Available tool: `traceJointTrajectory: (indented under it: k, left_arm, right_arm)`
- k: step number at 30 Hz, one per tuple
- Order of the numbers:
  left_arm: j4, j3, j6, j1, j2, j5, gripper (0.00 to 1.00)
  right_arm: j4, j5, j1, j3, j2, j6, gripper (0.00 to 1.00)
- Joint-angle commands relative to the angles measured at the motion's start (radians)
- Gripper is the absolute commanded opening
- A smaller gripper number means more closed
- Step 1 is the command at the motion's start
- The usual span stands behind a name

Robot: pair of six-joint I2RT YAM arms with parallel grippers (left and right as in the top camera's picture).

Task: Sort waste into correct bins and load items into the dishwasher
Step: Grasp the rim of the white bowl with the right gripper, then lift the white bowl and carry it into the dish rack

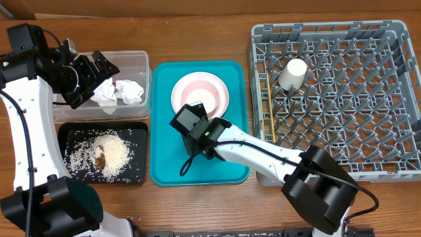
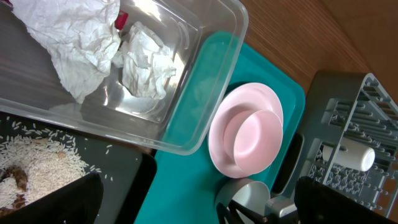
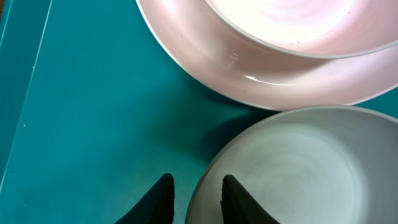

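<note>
Well, my right pincer (image 3: 198,183) straddles the grey-white bowl (image 3: 298,168) rim on the teal tray (image 3: 93,124); gripping or not, I cannot tell. My left pincer (image 1: 102,76) gapes over the clear tub (image 1: 137,64).

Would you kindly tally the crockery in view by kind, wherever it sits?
Plates: 1 (pink plate)
Bowls: 2 (pink bowl, grey-white bowl)
Cups: 1 (cream cup)
Total: 4

Brown wood-grain table (image 1: 197,210); even light, soft shadows.
</note>
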Motion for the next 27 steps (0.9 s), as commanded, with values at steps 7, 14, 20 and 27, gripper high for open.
traceJointTrajectory:
  k: [7, 14, 20, 27]
  left_arm:
    - [0.001, 0.022, -0.013, -0.006, 0.005, -0.006, 1.0]
    - [0.001, 0.022, -0.013, -0.006, 0.005, -0.006, 1.0]
    - [0.001, 0.022, -0.013, -0.006, 0.005, -0.006, 1.0]
    - [0.002, 0.022, -0.013, -0.006, 0.005, -0.006, 1.0]
  right_arm:
    - [-0.014, 0.007, -0.002, -0.007, -0.002, 0.031, 0.27]
    - [-0.019, 0.007, -0.002, -0.007, 0.0, 0.032, 0.27]
    - [-0.019, 0.008, -0.002, -0.007, 0.0, 0.032, 0.27]
    - [-0.014, 0.008, -0.002, -0.007, 0.024, 0.032, 0.26]
